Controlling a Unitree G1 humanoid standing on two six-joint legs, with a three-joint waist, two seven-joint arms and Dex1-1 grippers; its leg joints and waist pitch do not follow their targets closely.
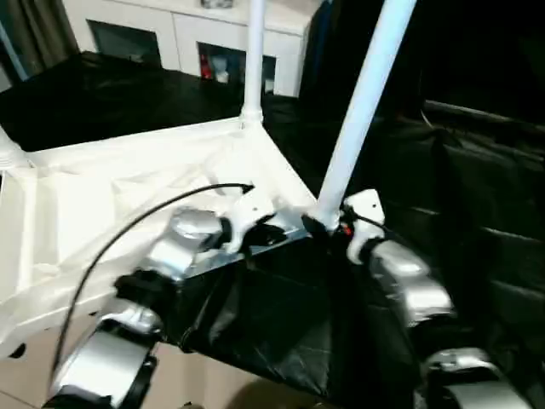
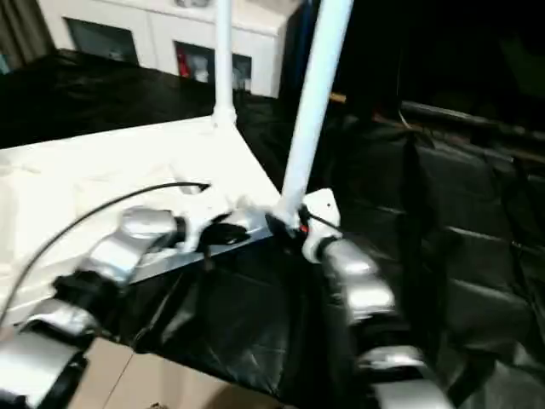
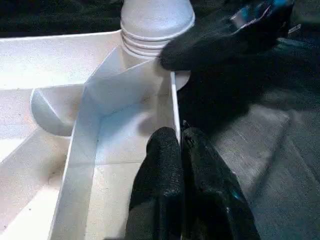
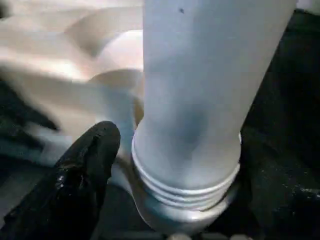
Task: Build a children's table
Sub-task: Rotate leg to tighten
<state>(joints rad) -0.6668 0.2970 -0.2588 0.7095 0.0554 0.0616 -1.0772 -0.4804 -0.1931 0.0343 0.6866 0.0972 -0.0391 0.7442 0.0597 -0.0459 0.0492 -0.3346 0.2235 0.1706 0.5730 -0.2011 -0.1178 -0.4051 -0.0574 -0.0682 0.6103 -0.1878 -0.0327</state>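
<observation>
The white tabletop (image 1: 128, 196) lies upside down on a black sheet, ribbed side up. One white leg (image 1: 253, 60) stands in the far corner socket. A second leg's base (image 1: 8, 152) shows at the left edge. At the near right corner a third leg (image 1: 366, 102) rises tilted from its socket, with threads (image 4: 185, 190) showing above the socket. My right gripper (image 1: 326, 225) is half open around this leg's base, one black finger (image 4: 85, 175) against the collar. My left gripper (image 3: 179, 137) is shut on the tabletop's thin rim wall (image 3: 173, 100) beside that corner.
A white cabinet with glass doors (image 1: 196, 43) stands behind the work surface. Black sheeting (image 1: 281, 324) covers the surface and drapes over its near edge, with tan floor (image 1: 196, 383) below. Dark draped shapes (image 1: 477, 170) fill the right side. A black cable (image 1: 128, 230) loops over my left forearm.
</observation>
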